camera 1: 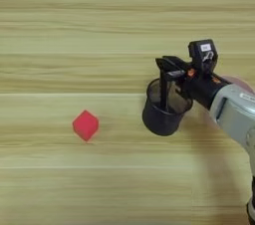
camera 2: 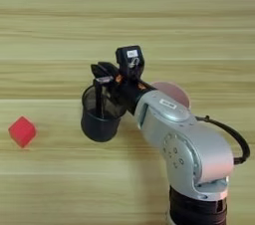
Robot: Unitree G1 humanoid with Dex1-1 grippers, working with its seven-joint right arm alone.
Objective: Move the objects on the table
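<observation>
A small red cube [camera 1: 85, 125] lies on the tan wooden table [camera 1: 99, 20] at the left, well apart from everything else. To its right stands a black cup [camera 1: 162, 122]. A slim black stick [camera 1: 164, 94] stands upright with its lower end inside that cup. My right gripper [camera 1: 172, 69] hovers just over the cup's rim and is shut on the stick's top end. In the right eye view the cube [camera 2: 22, 131], cup [camera 2: 99, 127] and gripper [camera 2: 104, 72] show the same layout. The silver forearm [camera 2: 184, 144] comes in from the bottom right.
A pink round cup [camera 2: 172, 92] sits right behind the forearm, mostly hidden by it, close to the black cup's right side. A black cable [camera 2: 234, 142] loops off the arm's right side.
</observation>
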